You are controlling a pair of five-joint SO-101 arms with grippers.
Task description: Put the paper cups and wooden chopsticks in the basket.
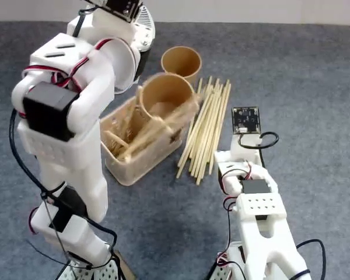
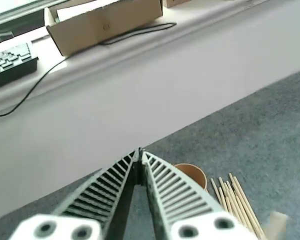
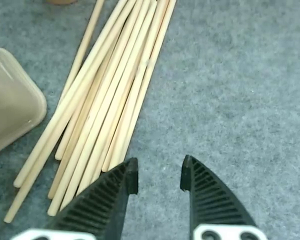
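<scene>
Beige plastic basket point(image 1: 131, 166) sits mid tabletop point(image 1: 303, 76), which has a grey felt-like surface. One paper cup point(image 1: 166, 96) is already in the basket at its far end, mouth up. A bunch of wooden chopsticks in the basket point(image 1: 137, 143) lies along its length, and a few lean across the front of that cup. The second paper cup point(image 1: 181, 61) stands upright on the tabletop just behind the basket, apart from it, mouth up, nothing visible inside. The loose chopsticks point(image 1: 207, 125) lie in a rough bundle on the tabletop just beside the basket, on the right arm's side. They fan a bit at the near end, and the far ends reach up near the second cup. The left arm is raised tall over the basket's other side. The left claw point(image 2: 140, 155) is pressed fully closed with nothing in it, up in the air and pointing at the pale wall. From its wrist view the second cup and the far tips of the loose sticks show below it. The right arm is low at the near side. The right claw point(image 3: 160, 172) has a narrow gap and holds nothing. It hangs over bare felt just beside the near ends of the loose bundle; I can't tell if one finger touches a stick. A basket corner is close by. Behind the wall ledge are a cardboard box point(image 2: 105, 20), a keyboard point(image 2: 10, 60) and a cable point(image 2: 35, 87).
</scene>
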